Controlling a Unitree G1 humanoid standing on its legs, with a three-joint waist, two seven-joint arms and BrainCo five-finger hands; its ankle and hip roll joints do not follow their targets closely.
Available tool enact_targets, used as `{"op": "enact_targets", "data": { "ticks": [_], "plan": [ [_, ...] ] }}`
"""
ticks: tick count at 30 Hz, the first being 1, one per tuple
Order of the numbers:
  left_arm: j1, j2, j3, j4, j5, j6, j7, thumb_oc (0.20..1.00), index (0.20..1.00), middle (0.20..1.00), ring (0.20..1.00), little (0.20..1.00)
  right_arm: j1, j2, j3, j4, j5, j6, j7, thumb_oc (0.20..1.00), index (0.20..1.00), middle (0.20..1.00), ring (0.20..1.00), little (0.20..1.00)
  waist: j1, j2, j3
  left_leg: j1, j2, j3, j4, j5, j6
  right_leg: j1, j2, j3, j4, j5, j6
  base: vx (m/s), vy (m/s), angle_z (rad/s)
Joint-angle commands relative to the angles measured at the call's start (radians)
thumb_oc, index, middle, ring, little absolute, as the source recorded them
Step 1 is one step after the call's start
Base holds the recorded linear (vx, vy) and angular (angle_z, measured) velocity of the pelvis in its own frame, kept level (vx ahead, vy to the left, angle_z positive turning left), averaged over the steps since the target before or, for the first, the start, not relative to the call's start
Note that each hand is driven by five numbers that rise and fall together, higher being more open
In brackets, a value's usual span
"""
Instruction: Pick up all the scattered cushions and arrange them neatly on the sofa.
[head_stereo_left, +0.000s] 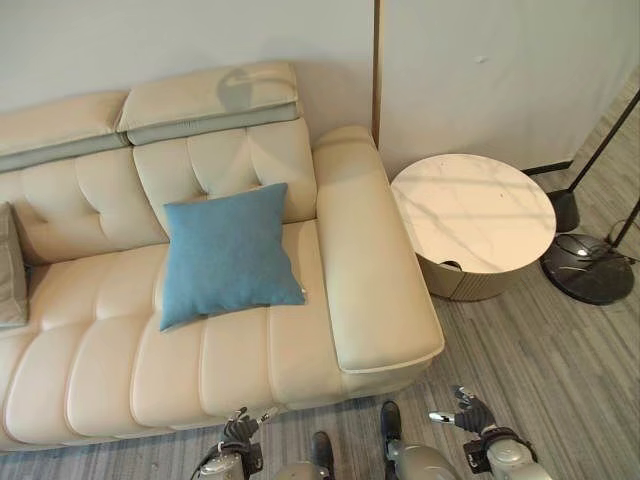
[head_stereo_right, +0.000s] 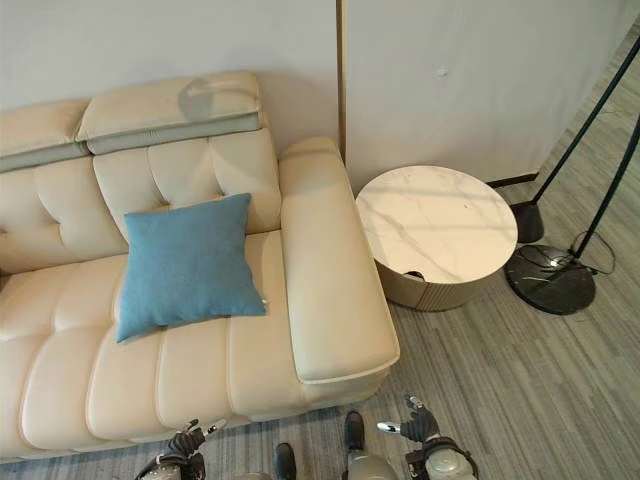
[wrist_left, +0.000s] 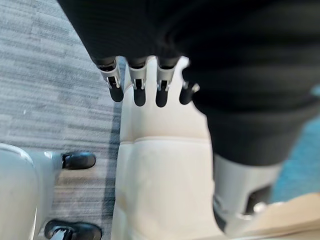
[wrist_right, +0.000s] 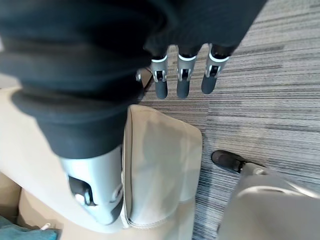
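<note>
A blue square cushion leans against the backrest of the cream leather sofa, near its right armrest. At the sofa's left end a grey cushion shows partly, cut off by the view's edge. My left hand hangs low in front of the sofa's front edge, fingers relaxed and holding nothing. Beside the armrest's front corner, over the floor, my right hand is open and empty too. A corner of the blue cushion appears in the right wrist view.
A round marble-topped side table stands right of the armrest. Right of it are a floor lamp's black base and slanted poles. The grey striped floor runs in front of the sofa and table.
</note>
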Motion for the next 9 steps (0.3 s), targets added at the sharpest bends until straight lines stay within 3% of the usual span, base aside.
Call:
{"op": "enact_targets", "data": {
  "ticks": [1,9],
  "plan": [
    [-0.033,0.027,-0.031,0.02,0.055,-0.016,-0.007,1.0,1.0,1.0,1.0,1.0,-0.079,0.022,-0.007,0.004,0.012,-0.019,-0.021,1.0,1.0,1.0,1.0,1.0,-0.014,-0.009,-0.013,-0.014,-0.005,0.022,0.002,0.033,-0.048,0.102,0.025,-0.011,-0.001,-0.175,0.039,-0.03,0.05,0.47],
    [-0.027,0.018,-0.036,0.088,0.091,-0.004,-0.017,1.0,1.0,1.0,1.0,1.0,-0.091,0.041,0.011,0.067,-0.008,-0.012,-0.019,1.0,1.0,1.0,1.0,1.0,-0.008,-0.011,-0.033,0.028,-0.01,0.036,0.002,0.007,-0.035,0.136,0.013,0.013,-0.005,-0.165,0.052,0.0,0.093,0.02]
  ]
}}
